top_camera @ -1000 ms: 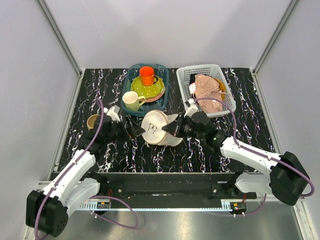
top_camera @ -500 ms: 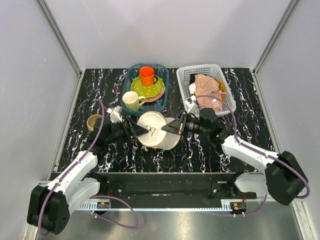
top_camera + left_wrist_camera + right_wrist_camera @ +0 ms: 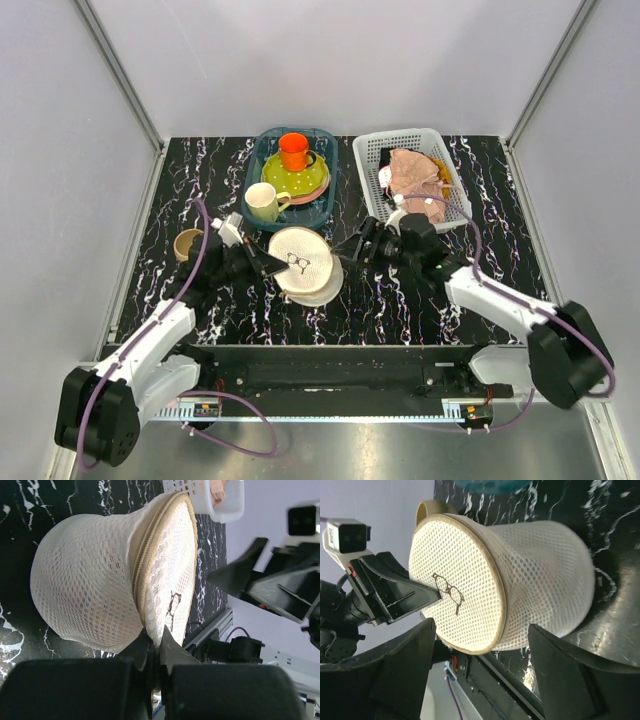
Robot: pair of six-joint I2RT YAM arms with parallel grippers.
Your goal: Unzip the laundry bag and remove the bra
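Laundry bag (image 3: 305, 268) mid-table — dish tub (image 3: 333, 185) and basket (image 3: 365, 175) behind it.

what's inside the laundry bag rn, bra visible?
Not visible. The laundry bag looks fully zipped; its zipper runs closed along the rim. Both wrist views show only cream mesh, so whatever is inside is hidden.

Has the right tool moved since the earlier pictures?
Yes. The right tool has drawn back rightward from the laundry bag, nearer the white basket.
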